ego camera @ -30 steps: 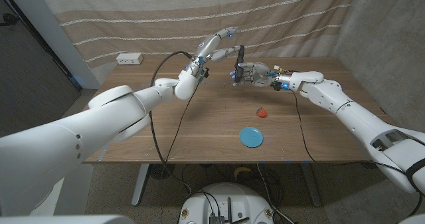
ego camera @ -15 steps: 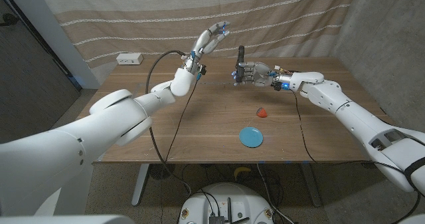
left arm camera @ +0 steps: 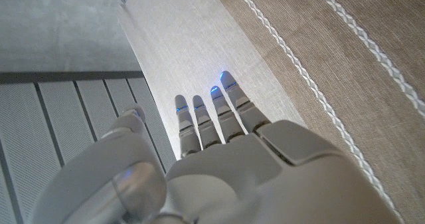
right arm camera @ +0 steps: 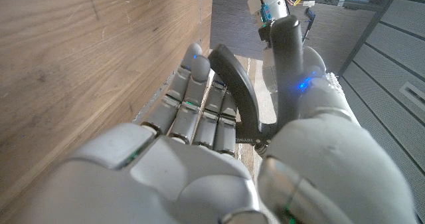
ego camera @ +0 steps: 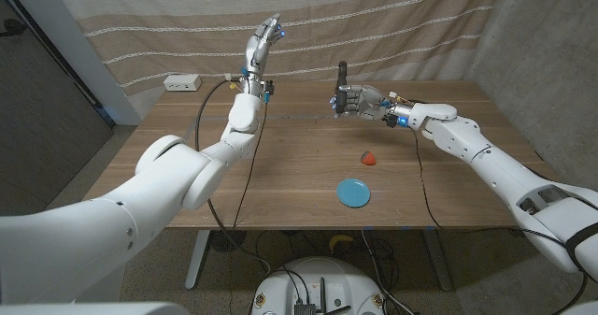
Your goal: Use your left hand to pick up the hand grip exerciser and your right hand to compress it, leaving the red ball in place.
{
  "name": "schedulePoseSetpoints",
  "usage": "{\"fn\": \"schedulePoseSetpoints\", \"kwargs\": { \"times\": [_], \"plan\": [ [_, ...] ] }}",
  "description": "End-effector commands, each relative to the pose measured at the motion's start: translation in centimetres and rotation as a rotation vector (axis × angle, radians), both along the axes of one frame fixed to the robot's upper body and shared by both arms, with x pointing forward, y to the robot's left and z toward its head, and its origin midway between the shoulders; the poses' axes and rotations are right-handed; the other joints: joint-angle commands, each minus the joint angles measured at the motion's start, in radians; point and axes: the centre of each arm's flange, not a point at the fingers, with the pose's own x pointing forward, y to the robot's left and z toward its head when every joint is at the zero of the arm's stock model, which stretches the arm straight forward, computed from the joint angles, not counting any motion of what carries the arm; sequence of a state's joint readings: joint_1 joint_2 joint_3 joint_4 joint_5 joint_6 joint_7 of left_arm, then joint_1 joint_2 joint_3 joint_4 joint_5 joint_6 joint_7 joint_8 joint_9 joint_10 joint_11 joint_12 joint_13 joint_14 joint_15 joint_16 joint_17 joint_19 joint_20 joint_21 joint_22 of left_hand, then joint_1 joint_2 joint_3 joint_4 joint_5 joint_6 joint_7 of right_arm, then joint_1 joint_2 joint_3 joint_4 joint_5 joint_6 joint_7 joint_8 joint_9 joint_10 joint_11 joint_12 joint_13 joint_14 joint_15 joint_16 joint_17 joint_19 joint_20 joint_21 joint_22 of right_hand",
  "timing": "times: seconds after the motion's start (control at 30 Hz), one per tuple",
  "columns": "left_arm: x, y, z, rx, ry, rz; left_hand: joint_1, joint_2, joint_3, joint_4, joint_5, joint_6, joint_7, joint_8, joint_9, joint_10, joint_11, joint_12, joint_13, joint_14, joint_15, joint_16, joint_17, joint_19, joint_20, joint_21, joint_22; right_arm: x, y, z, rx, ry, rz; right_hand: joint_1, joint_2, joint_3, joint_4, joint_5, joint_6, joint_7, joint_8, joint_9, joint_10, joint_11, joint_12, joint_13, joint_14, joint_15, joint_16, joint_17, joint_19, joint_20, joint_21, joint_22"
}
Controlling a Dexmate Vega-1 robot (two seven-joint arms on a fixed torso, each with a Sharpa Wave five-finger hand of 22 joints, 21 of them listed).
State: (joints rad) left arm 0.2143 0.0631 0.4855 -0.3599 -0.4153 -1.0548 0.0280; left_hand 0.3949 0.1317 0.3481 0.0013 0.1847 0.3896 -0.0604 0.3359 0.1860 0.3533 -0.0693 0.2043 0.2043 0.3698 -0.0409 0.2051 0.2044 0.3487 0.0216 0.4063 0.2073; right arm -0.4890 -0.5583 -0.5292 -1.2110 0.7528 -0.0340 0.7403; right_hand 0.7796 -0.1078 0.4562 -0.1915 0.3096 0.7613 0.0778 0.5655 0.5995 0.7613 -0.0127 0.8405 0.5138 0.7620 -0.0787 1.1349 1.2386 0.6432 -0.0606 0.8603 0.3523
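Hand grip exerciser [ego camera: 341, 78] upright in right hand [ego camera: 356, 101], held above far side of table [ego camera: 187, 179]. Fingers [right arm camera: 199, 94] wrapped on one handle, thumb on the other: set up for the squeeze. Left hand [ego camera: 261, 42] raised by the curtain [ego camera: 392, 30], fingers partly curled, nothing in it, well apart from exerciser. Red ball [ego camera: 368, 157] on table near blue disc [ego camera: 353, 193], untouched.

On the wooden tabletop [ego camera: 280, 156] we see a red ball [ego camera: 368, 157], a blue disc [ego camera: 353, 193], and (far corner) a white box [ego camera: 182, 82].
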Motion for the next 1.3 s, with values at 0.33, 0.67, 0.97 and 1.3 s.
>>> {"fn": "schedulePoseSetpoints", "kwargs": {
  "times": [0.33, 0.67, 0.97, 1.3],
  "plan": [
    [1.19, 0.17, -1.42, -0.011, 0.073, -0.206, -0.020, 0.006, 0.007, 0.006, -0.002, 0.007, 0.015, -0.006, -0.001, 0.004, 0.007, 0.008, 0.003, 0.006, -0.045, 0.004, 0.001, 0.003, 0.003, -0.001, 0.001, 0.63, -0.52, -0.07, 0.073, -0.035, 0.019, 0.370, 0.246, 0.014, 0.013, 0.053, -0.021, 0.021, -0.006, 0.020, 0.046, -0.051, 0.069, 0.558, 0.050, -0.136, 0.119, 0.008, 0.051, -0.154, 0.088, -0.004],
    [1.29, 0.05, -1.30, -0.014, 0.079, -0.217, -0.027, 0.010, 0.010, 0.006, -0.002, 0.013, 0.018, -0.010, -0.001, 0.003, 0.006, 0.008, 0.003, 0.005, -0.044, 0.002, 0.000, 0.002, 0.003, -0.001, 0.001, 0.46, -0.87, -0.18, 0.119, -0.073, -0.011, 0.470, 0.238, 0.008, 0.015, 0.089, -0.008, 0.033, -0.026, 0.015, 0.061, -0.023, 0.047, 0.527, 0.091, -0.138, 0.197, 0.004, 0.101, -0.163, 0.192, 0.011],
    [1.38, 0.09, -1.22, -0.030, 0.083, -0.230, -0.032, 0.013, 0.014, 0.006, -0.002, 0.017, 0.019, -0.014, 0.000, 0.003, 0.008, 0.009, 0.003, 0.003, -0.043, 0.001, -0.002, 0.002, 0.003, -0.001, 0.000, 0.54, -0.98, -0.25, 0.133, -0.079, -0.030, 0.538, 0.228, 0.007, 0.018, 0.095, -0.006, 0.030, -0.057, 0.001, 0.044, -0.029, 0.058, 0.570, 0.157, -0.138, 0.255, 0.002, 0.158, -0.163, 0.261, 0.001],
    [1.43, 0.16, -1.10, -0.036, 0.085, -0.238, -0.037, 0.015, 0.018, 0.004, -0.001, 0.028, 0.025, -0.015, 0.000, 0.002, 0.009, 0.009, 0.002, 0.002, -0.043, -0.001, -0.003, 0.000, 0.003, -0.001, 0.000, 0.71, -1.00, -0.22, 0.154, -0.089, -0.042, 0.583, 0.226, 0.015, 0.021, 0.086, 0.014, 0.017, -0.108, -0.050, 0.024, -0.035, 0.068, 0.618, 0.201, -0.138, 0.287, -0.001, 0.195, -0.165, 0.305, -0.030]
  ]
}}
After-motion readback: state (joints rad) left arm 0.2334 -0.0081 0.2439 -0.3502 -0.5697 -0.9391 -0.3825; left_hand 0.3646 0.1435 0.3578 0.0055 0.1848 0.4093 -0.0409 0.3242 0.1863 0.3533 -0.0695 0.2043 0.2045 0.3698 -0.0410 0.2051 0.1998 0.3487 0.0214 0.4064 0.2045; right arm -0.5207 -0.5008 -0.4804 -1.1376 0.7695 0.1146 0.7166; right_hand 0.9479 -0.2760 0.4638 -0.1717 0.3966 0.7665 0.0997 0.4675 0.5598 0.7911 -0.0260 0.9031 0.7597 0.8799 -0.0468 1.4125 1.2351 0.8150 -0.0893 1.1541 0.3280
